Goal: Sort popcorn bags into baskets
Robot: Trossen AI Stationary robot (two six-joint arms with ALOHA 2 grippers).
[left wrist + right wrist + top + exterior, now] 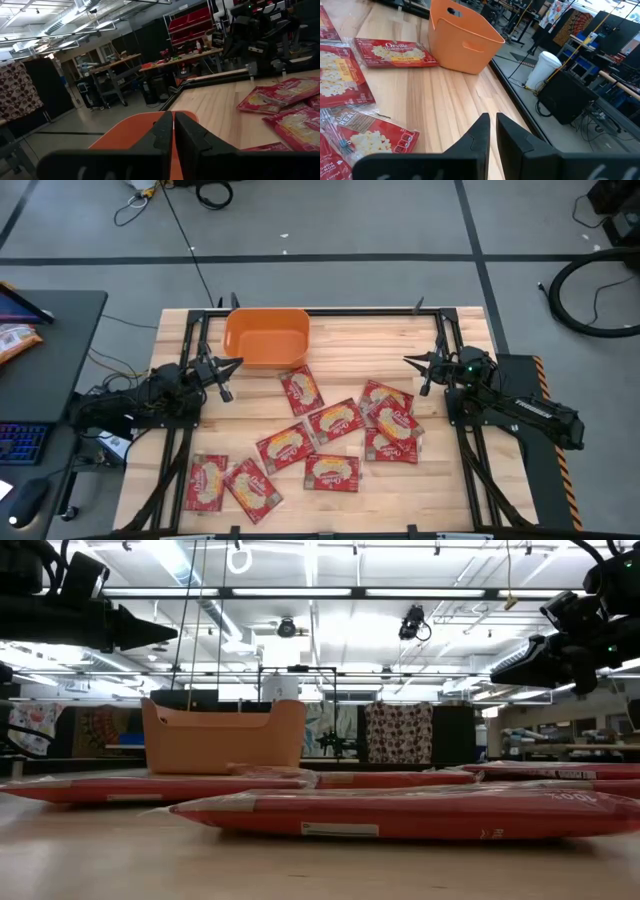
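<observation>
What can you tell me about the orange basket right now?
The orange basket is a smooth plastic rectangular bin with rounded corners, walls flaring slightly outward, and a cut-out handle slot in an end wall. It stands upright at the far edge of the wooden table, nearer the left arm, and looks empty. One popcorn bag lies just in front of it.

Hidden and cut-off parts

The orange basket (131, 134) is largely masked by the left gripper (173, 131) in the left wrist view. In the right wrist view, popcorn bags (340, 75) at 9 o'clock are cropped by the edge.
</observation>
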